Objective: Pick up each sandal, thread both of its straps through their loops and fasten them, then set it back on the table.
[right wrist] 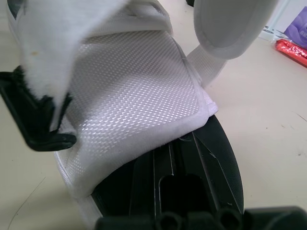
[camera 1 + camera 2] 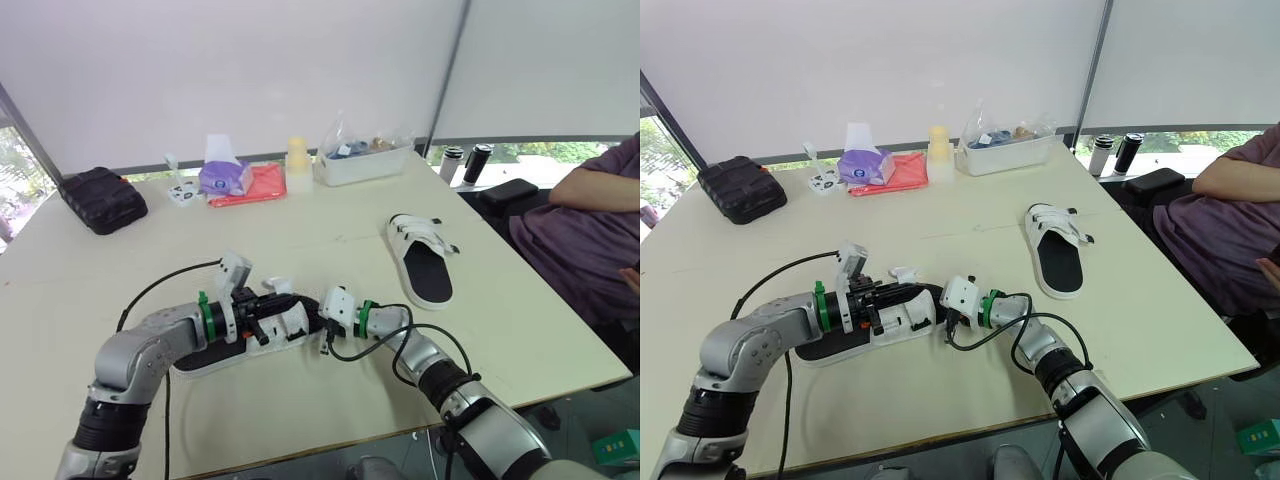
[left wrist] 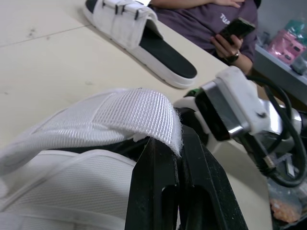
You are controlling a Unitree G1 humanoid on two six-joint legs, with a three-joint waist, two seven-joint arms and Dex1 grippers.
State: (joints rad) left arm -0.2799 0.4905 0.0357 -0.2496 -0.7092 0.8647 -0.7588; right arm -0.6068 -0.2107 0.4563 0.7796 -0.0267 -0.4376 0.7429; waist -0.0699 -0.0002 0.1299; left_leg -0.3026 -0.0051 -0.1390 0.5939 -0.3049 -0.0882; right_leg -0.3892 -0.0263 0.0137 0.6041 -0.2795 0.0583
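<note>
The pale tabletop [image 2: 330, 225] carries two sandals: the far sandal [image 2: 425, 265] lies well apart on the robot's right, and the near sandal [image 2: 895, 322] rests flat between both arms. Its sole looks light and fairly stiff. Its woven strap [image 3: 129, 112] looks soft and floppy, best taken near the free end. The left pincer [image 3: 172, 143] is closed, nipping that strap's edge. The right pincer [image 2: 318, 316] is closed too.

Beyond the near sandal [image 2: 240, 335], the table [image 2: 330, 220] is bare up to the far-edge row running from the black case [image 2: 102, 199] to the clear bin [image 2: 362, 165]. To its right, a bare lane separates it from the second sandal [image 2: 421, 260], with a seated person [image 2: 590, 240] further right. A black cable [image 2: 160, 283] loops just left of it.
</note>
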